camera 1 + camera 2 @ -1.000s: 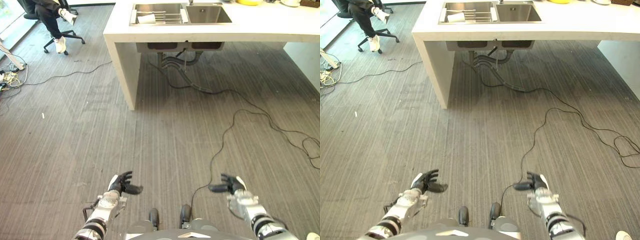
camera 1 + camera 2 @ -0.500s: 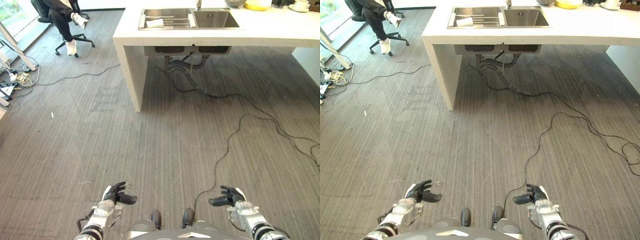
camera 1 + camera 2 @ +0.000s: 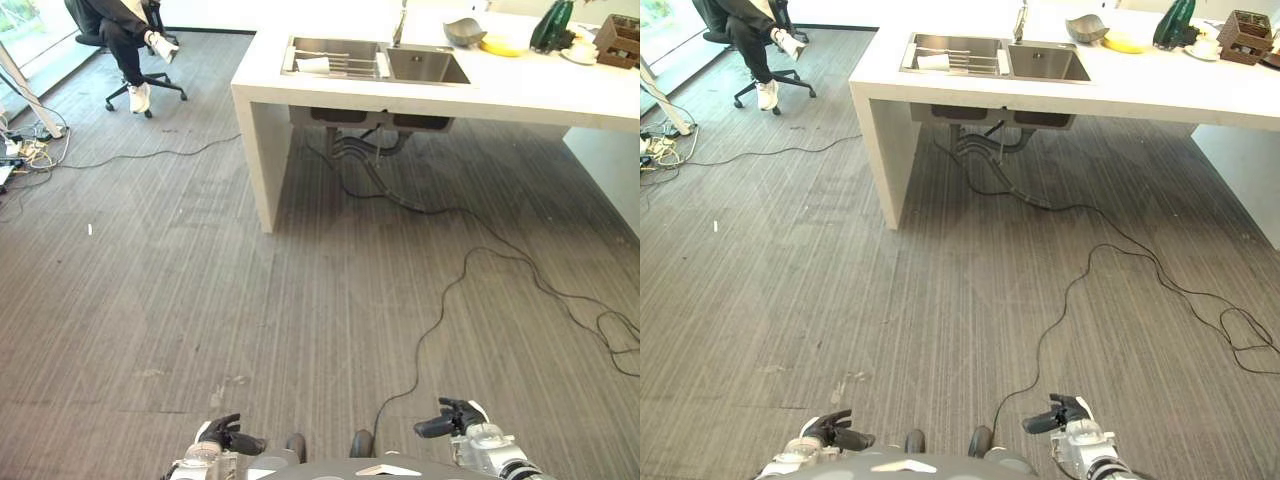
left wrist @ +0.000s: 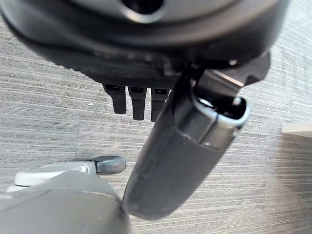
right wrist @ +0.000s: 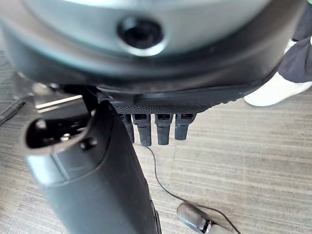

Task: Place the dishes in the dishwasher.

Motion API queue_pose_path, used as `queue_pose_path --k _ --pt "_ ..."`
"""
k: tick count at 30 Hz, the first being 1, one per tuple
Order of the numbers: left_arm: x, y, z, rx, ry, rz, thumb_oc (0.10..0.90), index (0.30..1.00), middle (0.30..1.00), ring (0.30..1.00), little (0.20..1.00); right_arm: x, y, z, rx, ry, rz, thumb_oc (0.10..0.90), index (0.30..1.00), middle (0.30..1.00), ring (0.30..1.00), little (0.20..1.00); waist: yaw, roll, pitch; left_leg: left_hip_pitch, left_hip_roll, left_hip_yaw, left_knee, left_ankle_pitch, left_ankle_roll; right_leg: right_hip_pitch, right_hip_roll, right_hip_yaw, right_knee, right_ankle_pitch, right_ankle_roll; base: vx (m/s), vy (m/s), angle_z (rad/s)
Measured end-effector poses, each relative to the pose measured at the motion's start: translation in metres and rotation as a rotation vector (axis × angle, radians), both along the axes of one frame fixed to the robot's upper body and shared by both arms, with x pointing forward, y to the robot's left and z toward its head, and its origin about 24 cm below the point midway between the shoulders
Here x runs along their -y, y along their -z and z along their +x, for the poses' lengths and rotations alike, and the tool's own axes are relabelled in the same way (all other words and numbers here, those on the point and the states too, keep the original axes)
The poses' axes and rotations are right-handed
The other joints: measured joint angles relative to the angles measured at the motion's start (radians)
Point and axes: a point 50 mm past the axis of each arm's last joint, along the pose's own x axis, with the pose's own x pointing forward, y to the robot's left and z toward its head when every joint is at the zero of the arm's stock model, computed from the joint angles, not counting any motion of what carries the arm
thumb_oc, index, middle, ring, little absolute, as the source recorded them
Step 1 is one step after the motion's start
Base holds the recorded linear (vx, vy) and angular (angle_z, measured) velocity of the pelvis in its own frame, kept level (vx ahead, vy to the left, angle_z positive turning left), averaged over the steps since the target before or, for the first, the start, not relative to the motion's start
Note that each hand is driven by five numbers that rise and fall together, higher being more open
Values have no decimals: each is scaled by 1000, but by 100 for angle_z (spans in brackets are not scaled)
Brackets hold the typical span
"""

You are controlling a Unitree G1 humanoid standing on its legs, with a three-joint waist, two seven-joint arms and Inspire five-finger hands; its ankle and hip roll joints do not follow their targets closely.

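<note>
- counter [image 3: 520, 90]: long white slab, well ahead of both sets of fingers, its long axis running across the view from left to right.
- sink [image 3: 375, 60]: twin steel basins let into the counter's left end; the left basin carries a wire rack.
- person [image 3: 125, 25]: seated on an office chair, far ahead and off to the left of the fingers.
- dishes: a white cup [image 3: 312, 65] lies on the rack in the left basin; a grey bowl [image 3: 463, 30] and a yellow dish [image 3: 503, 45] stand on the counter just past the right basin. all lie far ahead of the fingers, out of reach.
- dishwasher: cannot tell where it stands.
- left hand [image 3: 222, 436]: low by the body, fingers loosely curled, holding nothing.
- right hand [image 3: 455, 418]: low by the body, fingers loosely curled, thumb out, holding nothing.
- bearing: judged, the cup lies about midway ahead of the two hands, the bowl and yellow dish ahead of the right hand; a walk to the counter comes first.
</note>
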Motion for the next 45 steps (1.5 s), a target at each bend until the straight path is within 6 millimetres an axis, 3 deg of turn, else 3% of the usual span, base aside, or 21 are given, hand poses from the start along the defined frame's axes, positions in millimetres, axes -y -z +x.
queue_pose_path --k 7,24,33,40,44,45 --pt "0 1 -3 -12 -10 -15 800 900 900 900 900 -3 4 -6 -33 5 8 800 900 900 900 900 -1 36 2 -1 0 -3 -1 0 0 2 0 -4 0 -2 2 9 2 0" --pt "4 -1 5 10 57 -18 800 900 900 900 900 -2 4 -7 -40 7 16 800 900 900 900 900 -6 41 6 -2 0 -2 0 0 0 0 0 -3 0 -4 4 -9 3 0" --pt "10 -12 36 120 63 -28 800 900 900 900 900 -5 -5 20 31 -4 25 800 900 900 900 900 -3 18 103 -51 -3 3 3 14 6 -50 -2 2 0 13 2 -19 43 -2" --pt "10 -21 55 181 83 -10 800 900 900 900 900 -7 -15 44 90 -18 13 800 900 900 900 900 4 13 112 -34 -13 19 -1 6 28 -49 -14 17 22 12 14 51 146 -6" --pt "15 -30 74 234 132 -7 800 900 900 900 900 0 -24 59 134 -23 -9 800 900 900 900 900 3 64 144 -3 15 24 0 -4 57 -172 -38 15 336 -35 51 108 105 -3" --pt "15 -32 79 244 134 -1 800 900 900 900 900 0 -23 59 127 -25 -10 800 900 900 900 900 1 62 147 10 9 16 7 -14 72 -242 -89 11 497 -105 57 313 -41 3"
